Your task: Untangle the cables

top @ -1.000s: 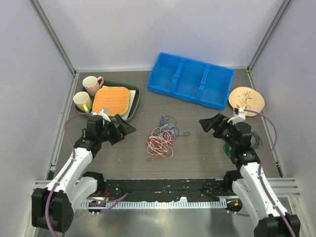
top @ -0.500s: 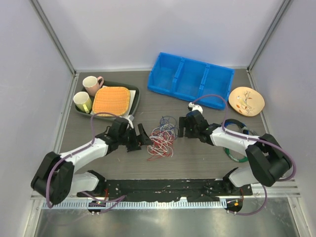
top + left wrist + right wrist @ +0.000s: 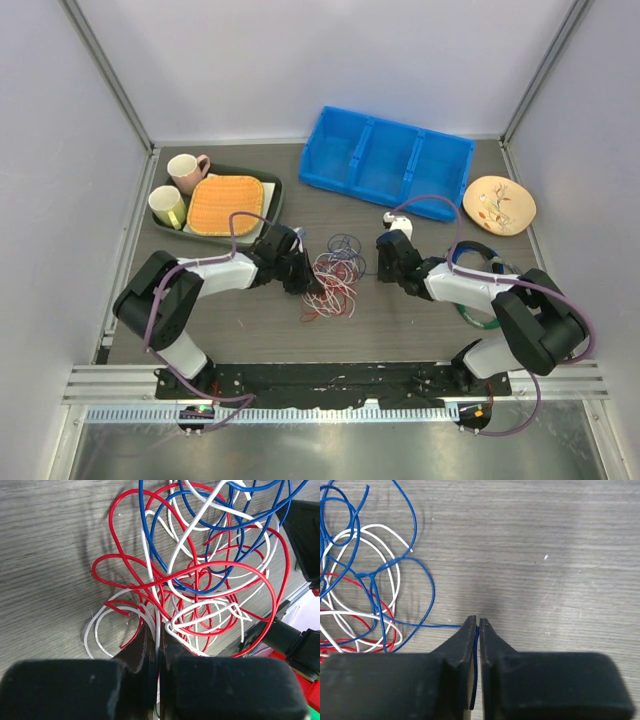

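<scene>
The cables (image 3: 332, 280) lie as a loose tangle of red, white and dark blue wire in the middle of the table. My left gripper (image 3: 309, 284) sits at the tangle's left edge. In the left wrist view this gripper (image 3: 159, 631) is shut on a white cable (image 3: 150, 575) that runs up into the red and blue loops. My right gripper (image 3: 383, 269) is at the right side of the tangle. In the right wrist view it (image 3: 477, 622) is shut on the end of a dark blue cable (image 3: 427, 587) that trails left to the heap.
A blue three-part bin (image 3: 385, 160) stands at the back. A patterned plate (image 3: 499, 203) is at the back right. A dark tray (image 3: 272, 207) at the back left holds two cups and an orange mat (image 3: 226, 203). A green ring (image 3: 470, 312) lies by the right arm.
Both arms have reached inward from the table's sides to the tangle. Both grippers, open before, have closed, the left on a white cable and the right on a blue one.
</scene>
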You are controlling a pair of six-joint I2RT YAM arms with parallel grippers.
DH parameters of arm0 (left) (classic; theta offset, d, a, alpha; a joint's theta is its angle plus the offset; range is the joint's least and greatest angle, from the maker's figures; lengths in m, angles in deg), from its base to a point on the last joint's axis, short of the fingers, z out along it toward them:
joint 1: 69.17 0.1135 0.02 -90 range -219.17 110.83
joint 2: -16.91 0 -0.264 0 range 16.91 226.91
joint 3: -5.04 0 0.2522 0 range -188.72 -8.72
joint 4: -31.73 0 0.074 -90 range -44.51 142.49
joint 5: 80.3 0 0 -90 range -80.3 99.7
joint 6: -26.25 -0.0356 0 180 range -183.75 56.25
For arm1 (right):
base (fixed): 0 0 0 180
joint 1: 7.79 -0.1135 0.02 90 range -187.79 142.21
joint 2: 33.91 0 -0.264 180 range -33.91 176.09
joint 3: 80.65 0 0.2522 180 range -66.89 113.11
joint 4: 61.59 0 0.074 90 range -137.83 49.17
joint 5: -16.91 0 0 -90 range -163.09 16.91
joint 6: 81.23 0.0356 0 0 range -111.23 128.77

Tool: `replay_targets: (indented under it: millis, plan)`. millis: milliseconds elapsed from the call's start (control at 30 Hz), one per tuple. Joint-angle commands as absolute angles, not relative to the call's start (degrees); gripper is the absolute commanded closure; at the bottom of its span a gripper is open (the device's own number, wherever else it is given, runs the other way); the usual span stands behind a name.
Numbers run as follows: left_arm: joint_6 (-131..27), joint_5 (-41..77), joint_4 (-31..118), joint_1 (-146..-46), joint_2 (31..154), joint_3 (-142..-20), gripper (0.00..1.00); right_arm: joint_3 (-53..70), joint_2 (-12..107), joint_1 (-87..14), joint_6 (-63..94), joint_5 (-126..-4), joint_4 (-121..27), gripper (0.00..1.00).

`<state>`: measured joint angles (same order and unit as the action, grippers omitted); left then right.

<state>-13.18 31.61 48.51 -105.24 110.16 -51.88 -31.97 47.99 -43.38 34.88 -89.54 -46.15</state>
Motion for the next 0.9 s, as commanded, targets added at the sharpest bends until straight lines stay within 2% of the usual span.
replay_targets:
  millis: [0,33,267,367,500,533,633,867]
  plan:
    - [-14.0,30.45,49.44,-105.47,107.35,-52.76,1.0,-31.56,47.13,-43.74,33.91,-94.43,-50.29,0.94]
    - [-14.09,29.92,50.4,-105.55,106.47,-52.67,1.0,-31.47,46.08,-43.74,34.17,-95.84,-49.85,0.99]
    - [-14.1,17.1,61.91,-105.47,96.02,-51.79,1.0,-32.26,36.33,-43.74,34.7,-107.98,-49.58,0.99]
    - [-12.78,8.24,67.97,-105.47,90.57,-51.17,1.0,-31.91,31.76,-43.65,33.21,-113.68,-48.27,0.99]
    - [-6.39,-7.23,83.92,-104.77,81.71,-52.22,1.0,-25.96,26.57,-43.56,31.98,-126.86,-41.16,0.99]
    - [-4.36,-14.05,87.29,-103.72,80.29,-53.36,1.0,-24.54,25.42,-43.47,31.36,-130.1,-39.67,0.99]
    - [2.14,-23.48,97.93,-101.0,74.59,-54.42,1.0,-19.18,21.64,-43.12,28.2,-135.64,-38.34,0.99]
    - [8.93,-31.68,111.12,-87.99,65.43,-53.11,0.95,-6.7,15.66,-41.1,18.36,-141.03,-38.51,0.99]
